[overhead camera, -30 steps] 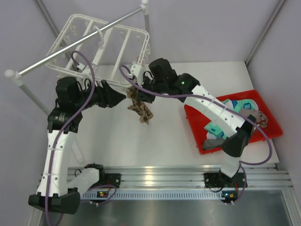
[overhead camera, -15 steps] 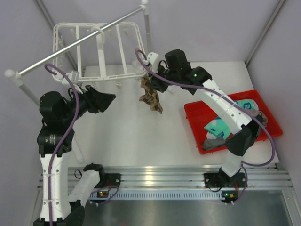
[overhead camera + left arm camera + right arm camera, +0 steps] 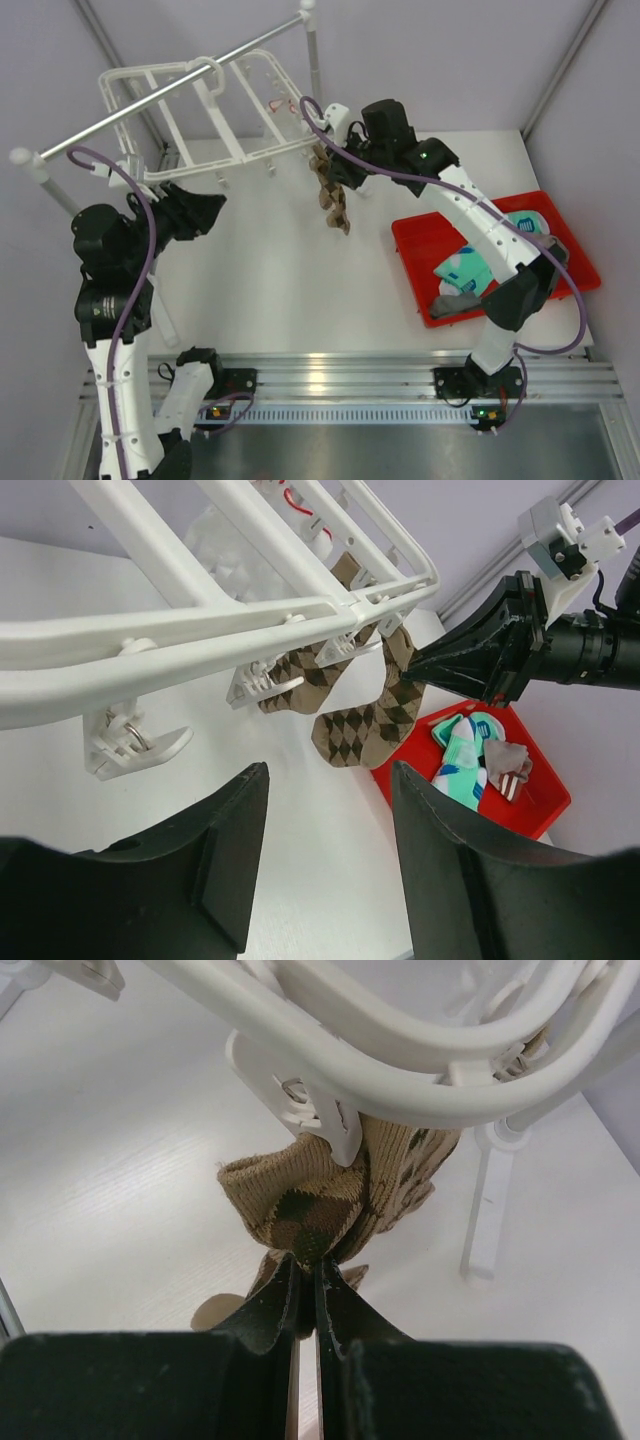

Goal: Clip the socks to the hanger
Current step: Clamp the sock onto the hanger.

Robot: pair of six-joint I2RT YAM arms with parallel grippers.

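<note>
The white hanger (image 3: 235,157) hangs tilted by its hook from the grey rail (image 3: 100,124). Brown-and-tan checkered socks (image 3: 332,200) dangle under its right corner. My right gripper (image 3: 325,178) is shut on the cuff of one checkered sock (image 3: 310,1200), just under a hanger clip (image 3: 320,1120) that touches the cuff. In the left wrist view a second checkered sock (image 3: 300,675) hangs at a clip beside the larger one (image 3: 365,720). My left gripper (image 3: 205,208) is open and empty, below the hanger's left end (image 3: 200,640), its fingers (image 3: 235,830) apart.
A red tray (image 3: 575,250) at the right holds teal-and-white socks (image 3: 470,265) and a grey sock (image 3: 455,300); it also shows in the left wrist view (image 3: 530,810). The rail's posts (image 3: 315,60) stand at the back and left.
My left gripper has drawn back to the left, away from the hanger. My right gripper has moved up and right with the checkered sock. The hanger has swung and tilted.
</note>
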